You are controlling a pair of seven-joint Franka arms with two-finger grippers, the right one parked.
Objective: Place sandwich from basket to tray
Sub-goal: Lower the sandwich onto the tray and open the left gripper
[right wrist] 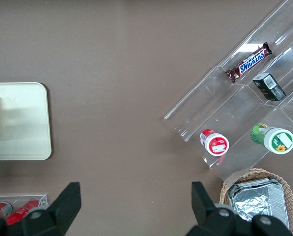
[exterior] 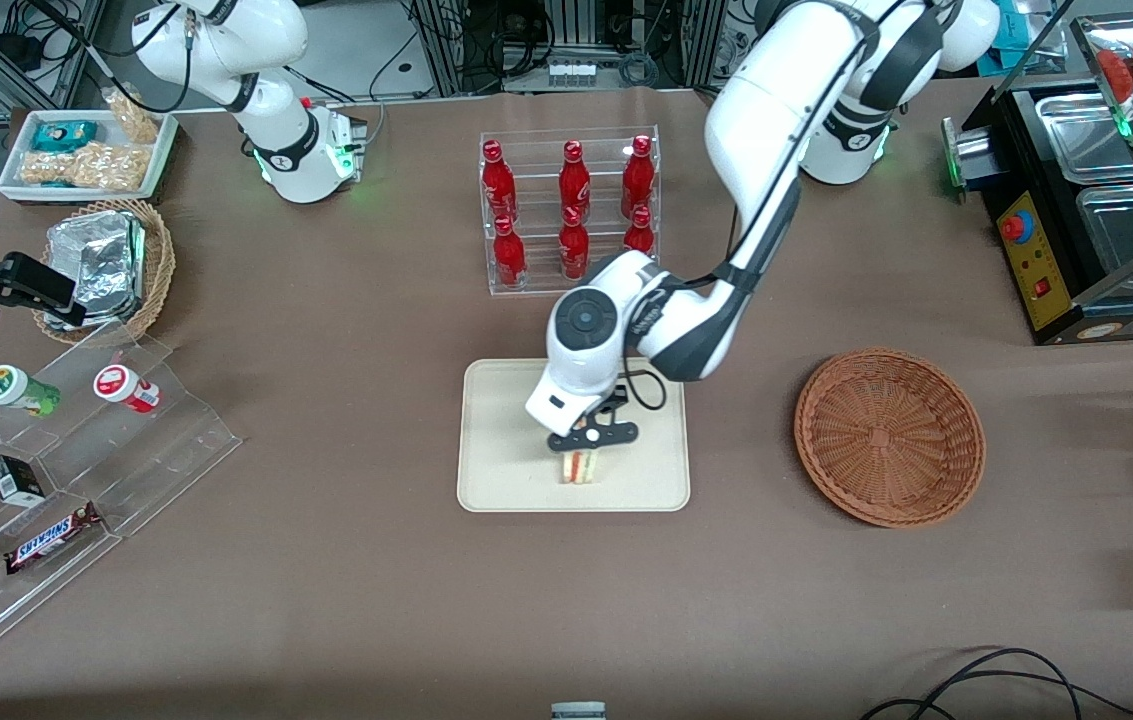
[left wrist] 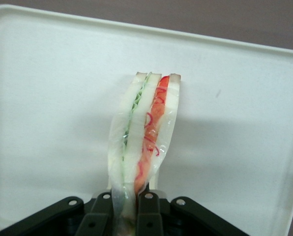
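The sandwich, a wrapped wedge of white bread with green and orange-red layers, stands on edge over the cream tray, near the rim closest to the front camera. My left gripper is directly above it, shut on the sandwich's upper end, with the black fingers pressing the bread from both sides. Whether the sandwich's lower edge rests on the tray or hangs just over it I cannot tell. The reddish-brown woven basket sits beside the tray toward the working arm's end, with nothing in it.
A clear rack of red bottles stands farther from the front camera than the tray. A stepped acrylic display with snacks, a tan basket of foil packs and a white snack tray lie toward the parked arm's end. A black appliance sits at the working arm's end.
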